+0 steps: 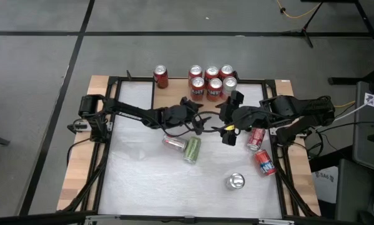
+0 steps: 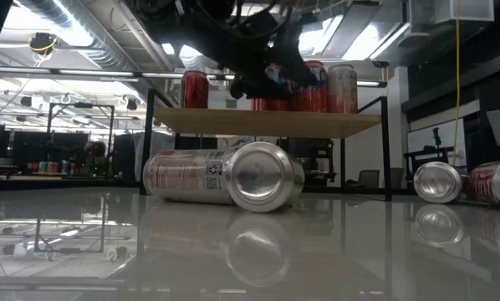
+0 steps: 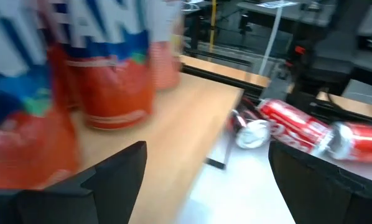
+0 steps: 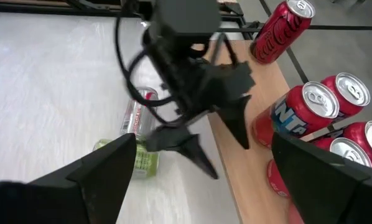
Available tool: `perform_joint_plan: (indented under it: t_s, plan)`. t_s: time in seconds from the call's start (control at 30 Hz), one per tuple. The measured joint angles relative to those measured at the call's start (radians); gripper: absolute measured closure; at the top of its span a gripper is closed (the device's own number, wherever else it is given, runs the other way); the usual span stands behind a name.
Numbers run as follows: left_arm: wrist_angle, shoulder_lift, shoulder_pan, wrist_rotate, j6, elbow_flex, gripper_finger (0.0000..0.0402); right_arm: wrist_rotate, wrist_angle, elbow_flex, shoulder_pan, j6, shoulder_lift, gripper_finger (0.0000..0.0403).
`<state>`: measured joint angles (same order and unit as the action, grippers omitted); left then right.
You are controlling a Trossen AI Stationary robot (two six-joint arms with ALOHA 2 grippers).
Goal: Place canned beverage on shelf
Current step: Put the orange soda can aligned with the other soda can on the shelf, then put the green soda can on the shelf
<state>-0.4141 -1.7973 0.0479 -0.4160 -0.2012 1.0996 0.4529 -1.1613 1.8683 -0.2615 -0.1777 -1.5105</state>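
The shelf (image 2: 267, 123), a light-wood plank on thin black legs, stands at the table's far edge. Several orange and red cans (image 1: 212, 81) stand upright on it, and one red can (image 1: 161, 76) stands apart to their left. My left gripper (image 4: 208, 134) hovers open over the plank's near edge (image 3: 192, 124), close to the orange cans (image 3: 114, 81), with nothing between its fingers. My right gripper (image 1: 227, 119) hangs open higher up, to the right of the left one, also empty. A silver-red can (image 1: 173, 142) and a green can (image 1: 192, 149) lie on their sides mid-table.
Three red cans (image 1: 256, 139) (image 1: 264, 161) lie on their sides at the table's right. A silver can (image 1: 236, 181) stands upright toward the near right. The white table top (image 1: 137, 181) is bare at the near left. Cables loop between the two arms.
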Motion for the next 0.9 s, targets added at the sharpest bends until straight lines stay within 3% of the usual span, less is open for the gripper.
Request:
perform_joint_plan:
  t_s: [0.23, 0.37, 0.67, 0.9]
  plan:
    - [0.030, 0.036, -0.083, 0.002, 0.002, -0.001, 0.0072, -0.006, -0.143, 0.000, -0.002, -0.103, 0.000, 0.0040]
    - [0.061, 0.094, -0.124, 0.031, 0.002, -0.001, 0.0072, -0.070, -0.241, 0.000, -0.002, -0.189, 0.000, 0.0040]
    - [0.257, 0.193, -0.208, 0.041, 0.001, -0.001, 0.0072, -0.246, -0.244, -0.078, -0.052, -0.327, -0.001, 0.0040]
    - [0.321, 0.199, -0.245, 0.037, -0.001, -0.001, 0.0072, -0.271, -0.245, -0.147, -0.161, -0.561, -0.001, 0.0040]
